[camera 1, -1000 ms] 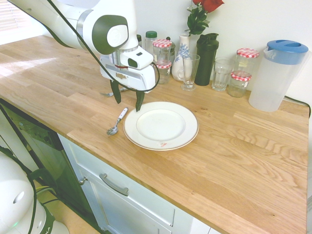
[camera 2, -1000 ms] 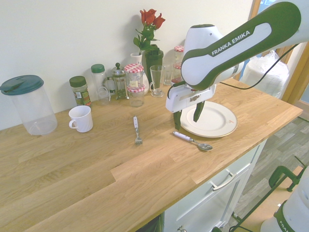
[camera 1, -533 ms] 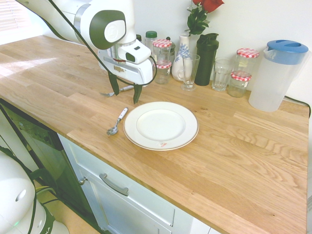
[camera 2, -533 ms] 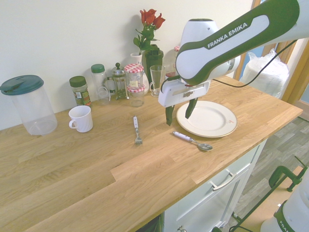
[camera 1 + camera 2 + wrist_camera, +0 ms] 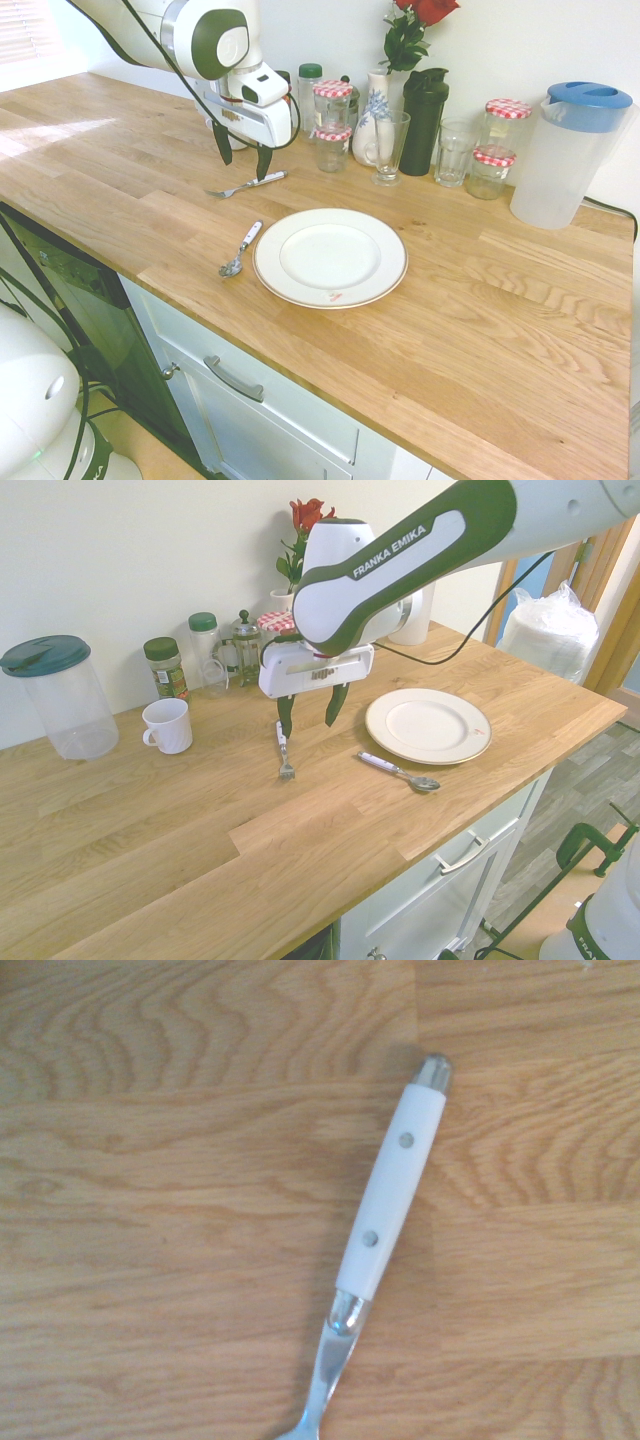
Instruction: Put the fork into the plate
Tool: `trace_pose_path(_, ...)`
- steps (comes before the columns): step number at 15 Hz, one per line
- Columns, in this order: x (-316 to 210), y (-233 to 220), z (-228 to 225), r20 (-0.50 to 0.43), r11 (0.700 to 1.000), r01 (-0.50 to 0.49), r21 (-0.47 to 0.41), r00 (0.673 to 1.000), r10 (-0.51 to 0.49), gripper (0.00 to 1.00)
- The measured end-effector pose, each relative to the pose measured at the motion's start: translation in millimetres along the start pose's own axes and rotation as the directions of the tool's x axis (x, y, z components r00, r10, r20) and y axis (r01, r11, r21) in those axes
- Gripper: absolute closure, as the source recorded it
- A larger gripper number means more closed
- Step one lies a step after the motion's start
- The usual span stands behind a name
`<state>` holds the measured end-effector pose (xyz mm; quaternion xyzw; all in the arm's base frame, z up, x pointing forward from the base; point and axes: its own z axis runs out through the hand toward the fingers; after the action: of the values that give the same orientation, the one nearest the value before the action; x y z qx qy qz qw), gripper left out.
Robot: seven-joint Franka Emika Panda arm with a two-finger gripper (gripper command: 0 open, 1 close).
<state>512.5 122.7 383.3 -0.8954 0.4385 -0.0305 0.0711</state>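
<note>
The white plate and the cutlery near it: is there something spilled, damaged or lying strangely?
Nothing stands out. The round white plate with the thin rim line lies flat with no visible crack; the white-handled metal fork and white-handled metal spoon lie beside it.

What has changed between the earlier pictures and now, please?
The open hand has moved away from beside the plate, past the spoon, towards the fork, and now hovers by the fork's handle. Nothing has been taken hold of or let go. The fork, spoon and plate lie where they did, all three still apart.
</note>
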Motion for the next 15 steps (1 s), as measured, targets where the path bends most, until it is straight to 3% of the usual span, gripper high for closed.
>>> trace_pose_path(6, 2, -41, 17, -0.086, 0.993, -0.119, -0.016, 0.989, 0.117, 0.00)
trace_pose_path(12, 17, -52, 44, -0.089, 0.980, -0.198, -0.031, 0.977, 0.194, 0.00)
trace_pose_path(13, 19, -53, 48, -0.090, 0.979, -0.199, -0.031, 0.976, 0.196, 1.00)
trace_pose_path(15, 18, -56, 52, -0.091, 0.980, -0.197, -0.033, 0.977, 0.194, 1.00)
